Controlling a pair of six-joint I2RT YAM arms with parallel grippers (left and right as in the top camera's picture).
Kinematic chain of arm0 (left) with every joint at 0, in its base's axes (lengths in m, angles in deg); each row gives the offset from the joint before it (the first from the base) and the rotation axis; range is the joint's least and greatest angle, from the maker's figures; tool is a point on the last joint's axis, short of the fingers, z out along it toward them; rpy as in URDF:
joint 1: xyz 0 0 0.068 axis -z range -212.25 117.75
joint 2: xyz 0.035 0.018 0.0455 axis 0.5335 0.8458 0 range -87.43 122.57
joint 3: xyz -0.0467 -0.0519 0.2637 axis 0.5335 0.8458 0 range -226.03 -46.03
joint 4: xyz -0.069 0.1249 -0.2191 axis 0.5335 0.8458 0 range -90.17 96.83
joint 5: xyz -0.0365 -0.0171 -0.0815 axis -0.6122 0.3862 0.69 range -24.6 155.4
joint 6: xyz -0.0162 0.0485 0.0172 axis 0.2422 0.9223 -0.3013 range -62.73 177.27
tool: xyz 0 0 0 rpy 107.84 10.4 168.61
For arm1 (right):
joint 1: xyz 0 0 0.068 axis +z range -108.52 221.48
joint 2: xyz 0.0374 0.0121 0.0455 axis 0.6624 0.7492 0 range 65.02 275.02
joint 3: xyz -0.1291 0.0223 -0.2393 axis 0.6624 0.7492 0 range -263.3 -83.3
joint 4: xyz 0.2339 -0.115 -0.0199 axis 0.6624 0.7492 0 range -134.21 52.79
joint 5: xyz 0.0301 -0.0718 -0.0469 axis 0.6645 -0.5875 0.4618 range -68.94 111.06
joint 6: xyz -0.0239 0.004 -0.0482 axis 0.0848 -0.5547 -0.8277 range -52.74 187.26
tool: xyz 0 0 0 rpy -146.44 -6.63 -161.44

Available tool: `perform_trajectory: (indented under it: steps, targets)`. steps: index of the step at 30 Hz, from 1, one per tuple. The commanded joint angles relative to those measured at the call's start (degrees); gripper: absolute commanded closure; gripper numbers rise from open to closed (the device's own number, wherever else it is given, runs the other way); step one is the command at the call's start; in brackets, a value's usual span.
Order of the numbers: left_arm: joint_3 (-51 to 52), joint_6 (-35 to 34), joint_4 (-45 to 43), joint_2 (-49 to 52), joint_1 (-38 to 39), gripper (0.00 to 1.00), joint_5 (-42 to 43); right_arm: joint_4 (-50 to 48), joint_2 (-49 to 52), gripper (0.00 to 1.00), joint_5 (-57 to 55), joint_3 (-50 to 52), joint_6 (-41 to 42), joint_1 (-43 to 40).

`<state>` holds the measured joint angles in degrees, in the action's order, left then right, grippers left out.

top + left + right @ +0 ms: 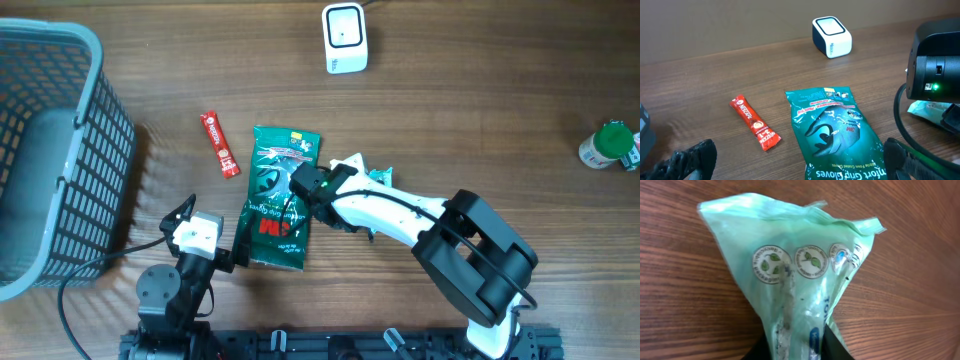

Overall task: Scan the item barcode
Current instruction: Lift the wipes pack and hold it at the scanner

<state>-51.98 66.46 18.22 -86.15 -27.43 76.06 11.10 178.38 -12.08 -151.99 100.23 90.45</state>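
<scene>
A pale green plastic packet (795, 255) stands bunched up between the black fingers of my right gripper (795, 347), which is shut on its lower part. From above, only the packet's corner (380, 176) shows beside the right wrist (322, 186). The white barcode scanner (345, 38) stands at the far edge of the table, well away from the packet; it also shows in the left wrist view (832, 37). My left gripper (797, 167) is open and low at the near edge of a dark green gloves pack (835, 130), holding nothing.
A red coffee sachet (219, 145) lies left of the gloves pack (280, 195). A grey mesh basket (100, 120) fills the left side. A green-capped bottle (607, 146) lies at the far right. Bare wood lies between the packet and the scanner.
</scene>
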Motion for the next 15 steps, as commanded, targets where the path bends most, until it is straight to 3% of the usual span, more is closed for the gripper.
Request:
perform_trajectory:
  steps: [1, 2, 5, 8, 10, 13, 15]
  targets:
    - [0.3, 0.9, 0.0, -0.2, 0.2, 0.00, 0.9, 0.5, 1.0, 0.90, -0.5, -0.4, 4.5, -0.3]
    - [0.3, 0.9, 0.0, -0.2, 0.2, 0.00, 0.9, 1.3, 0.8, 0.95, 0.2, -1.1, 5.2, -0.3]
    - [0.3, 0.9, 0.0, -0.2, 0.2, 0.00, 0.9, 4.1, -2.4, 0.96, 7.0, -5.4, 4.5, -2.0]
    - [0.3, 0.9, 0.0, -0.2, 0.2, 0.00, 0.9, 4.5, -9.9, 0.96, 20.6, -9.4, -0.4, -6.3]
    - [0.3, 0.9, 0.0, -0.2, 0.2, 0.00, 0.9, 1.7, -16.3, 0.96, 44.0, -9.4, -10.1, -13.4]
    - [0.3, 0.9, 0.0, -0.2, 0.2, 0.00, 0.9, 0.8, -17.6, 0.96, 78.0, -8.8, -23.3, -24.4]
    - [0.3, 0.9, 0.0, -0.2, 0.2, 0.00, 0.9, 0.2, -17.2, 0.96, 87.3, -7.0, -24.4, -27.8]
